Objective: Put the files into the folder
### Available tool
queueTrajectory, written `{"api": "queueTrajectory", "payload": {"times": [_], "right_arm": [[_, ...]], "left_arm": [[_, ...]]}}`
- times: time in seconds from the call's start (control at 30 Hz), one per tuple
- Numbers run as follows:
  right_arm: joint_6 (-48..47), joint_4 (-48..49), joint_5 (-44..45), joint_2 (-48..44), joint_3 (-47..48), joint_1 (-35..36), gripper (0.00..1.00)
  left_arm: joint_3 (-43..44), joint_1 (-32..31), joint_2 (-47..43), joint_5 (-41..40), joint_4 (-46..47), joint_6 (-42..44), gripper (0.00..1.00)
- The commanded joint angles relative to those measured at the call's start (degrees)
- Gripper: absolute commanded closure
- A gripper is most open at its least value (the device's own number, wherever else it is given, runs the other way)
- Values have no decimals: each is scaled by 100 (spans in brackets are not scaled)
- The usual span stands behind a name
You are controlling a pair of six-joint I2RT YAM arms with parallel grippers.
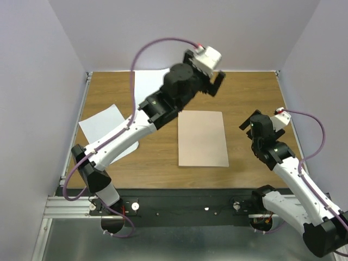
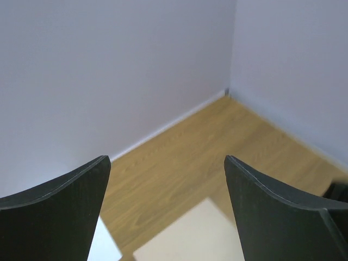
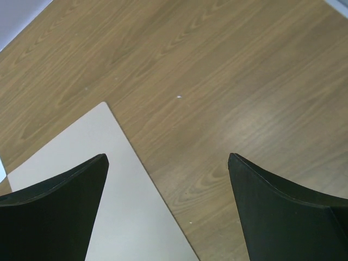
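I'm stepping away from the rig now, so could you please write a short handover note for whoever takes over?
Left tool: open, empty, raised over the far side of the wooden table.
Right tool: open, empty, above bare wood right of the folder.
Things: the flat tan cardboard folder lies mid-table, apparently closed. One thin white paper sheet lies near the left edge, a second white sheet at the far edge, both partly under the left arm.
Done: nothing filed.
Left: open the folder, put both sheets in.

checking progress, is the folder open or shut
Shut: the folder lies flat as a single tan leaf, no inner face showing; both white sheets lie outside it.
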Motion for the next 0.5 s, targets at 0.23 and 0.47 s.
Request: {"api": "queueTrajectory", "payload": {"times": [0.23,0.47], "right_arm": [[282,-1153,632,-544,172,-56,0],[211,-1460,1080,-543,234,-56,0]], "left_arm": [[-3012,-1560,90,666,-515,3590,5],[-4032,-1834,-24,2386,-795,4186,5]]}}
